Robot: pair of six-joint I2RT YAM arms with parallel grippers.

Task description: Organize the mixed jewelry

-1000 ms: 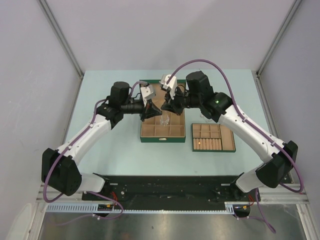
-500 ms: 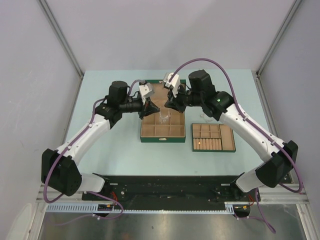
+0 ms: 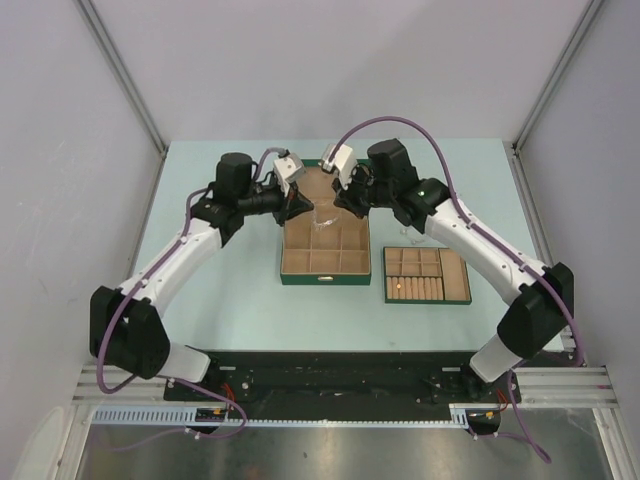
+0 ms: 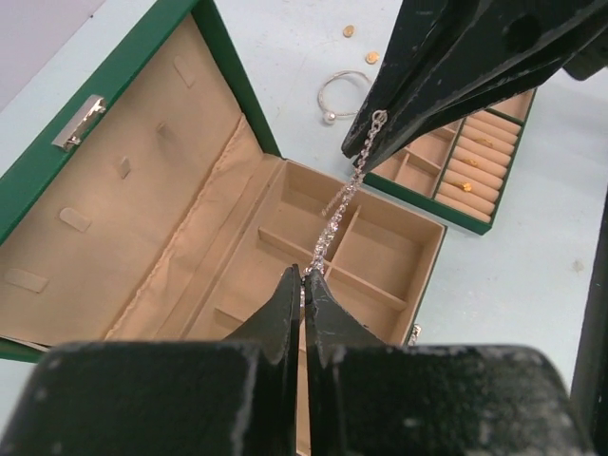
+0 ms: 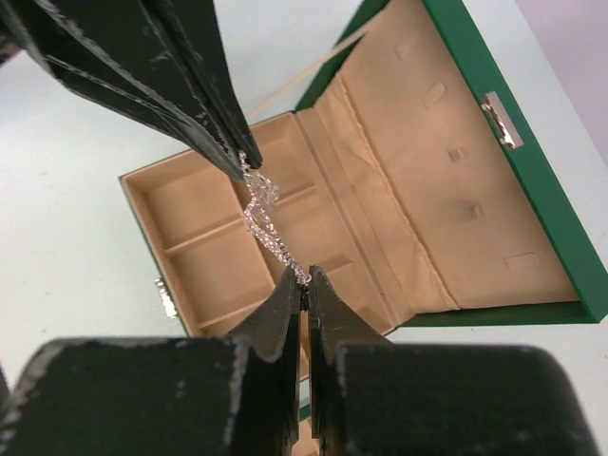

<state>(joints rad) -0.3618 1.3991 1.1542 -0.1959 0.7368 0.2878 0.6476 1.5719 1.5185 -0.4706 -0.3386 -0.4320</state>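
"Where is the long fine silvery chain necklace (image 4: pixel 340 204)?"

"It is strung in the air between both pincers, above the open green tan-lined box (image 4: pixel 142 209)."

"The left gripper (image 4: pixel 305 275)?"

"Pressed together on one end."

"And the right gripper (image 5: pixel 304 280)?"

"Pinching the other end. A thin silvery loop (image 4: pixel 328 115) lies on the pale table (image 4: pixel 532 275) near the flat green ring tray (image 4: pixel 432 207)."

The left gripper (image 4: pixel 304 277) pinches a silvery chain (image 4: pixel 338 211) over the green box (image 4: pixel 142 190). The right gripper (image 4: pixel 372 131) grips its other end.
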